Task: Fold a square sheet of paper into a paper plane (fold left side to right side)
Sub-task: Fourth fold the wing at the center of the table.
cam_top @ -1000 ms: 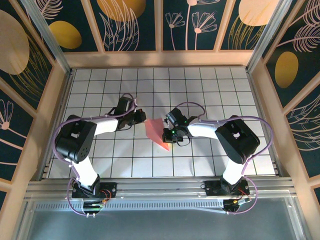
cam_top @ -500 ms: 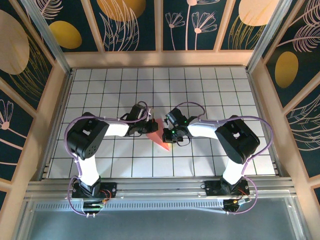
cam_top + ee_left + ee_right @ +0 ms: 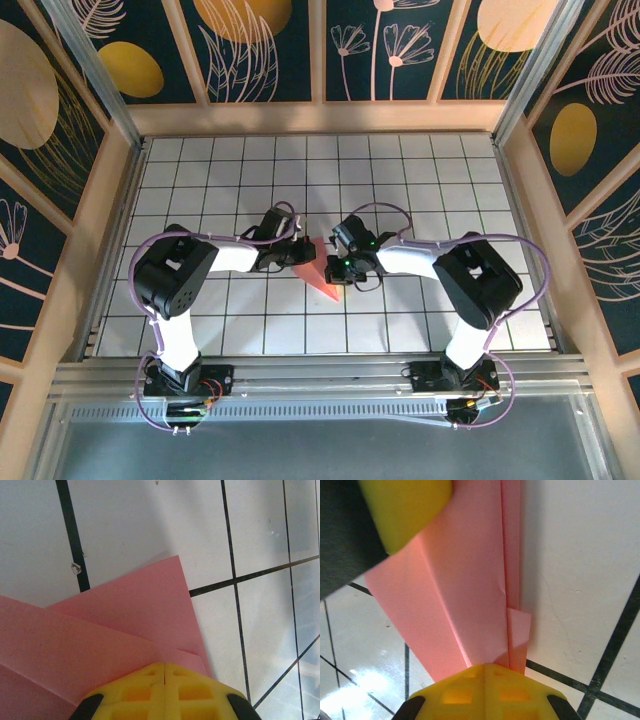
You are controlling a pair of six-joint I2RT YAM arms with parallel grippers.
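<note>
Pinching paper plane edges: left hand, right hand.

Folded pink-red paper is seen mid-table on the white tiled table, pointed end nearest the bases. It is flanked by left gripper and right gripper.

Pink-red paper plane, folded, layered, pointed, flat on tiles

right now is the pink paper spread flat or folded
Folded. The right wrist view shows the pink paper in overlapping layers with long creases; from above it is a narrow pointed wedge, not a square.
</note>
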